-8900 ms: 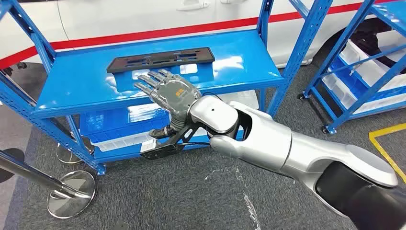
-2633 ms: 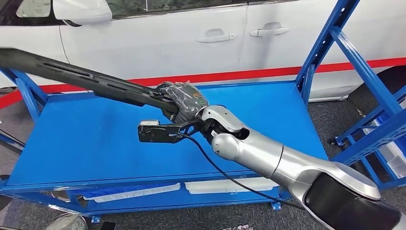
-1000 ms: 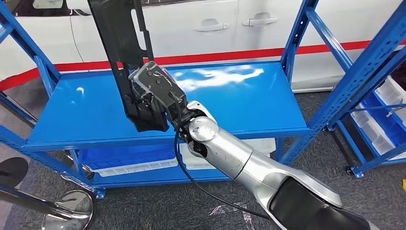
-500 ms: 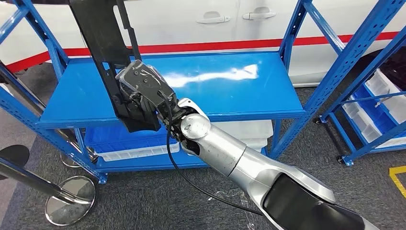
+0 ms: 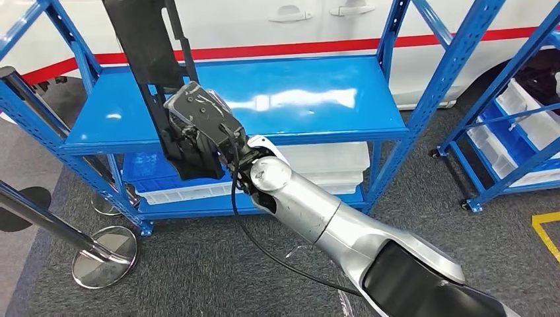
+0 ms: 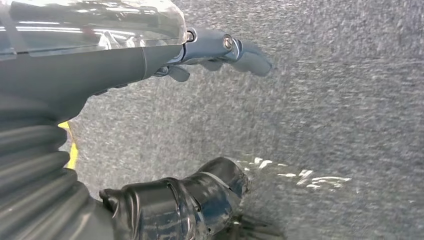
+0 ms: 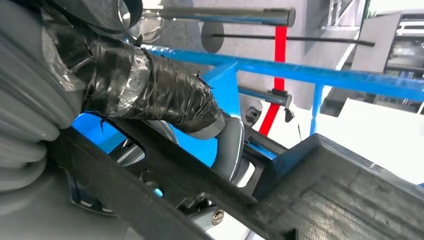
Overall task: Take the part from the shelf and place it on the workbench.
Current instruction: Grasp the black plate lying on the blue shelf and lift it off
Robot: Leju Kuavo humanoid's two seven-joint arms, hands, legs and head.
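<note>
Where the silver right arm [image 5: 343, 224] reaches up from the lower right of the head view, its right hand [image 5: 198, 129] grips a long black part [image 5: 148, 49] near the part's lower end, holding it upright and tilted slightly, lifted off the shelf. From the right wrist, the thumb [image 7: 165, 97], wrapped in dark tape, presses across a bar of the part [image 7: 320, 190] and paler fingers [image 7: 230, 150] curl through its opening. A black cable [image 5: 264, 247] hangs from the wrist toward the grey carpet [image 5: 198, 277]. From the left wrist, the left hand [image 6: 220, 47] hangs over the carpet [image 6: 350, 100], fingers apart and holding nothing. Left of the arm stands a chrome post base [image 5: 104, 256]. Behind the part is the blue shelf [image 5: 297, 99], bare on its top deck, with pale bins [image 5: 330, 165] on the level below. Beyond stands a white car [image 5: 264, 23] behind a red barrier belt.
</note>
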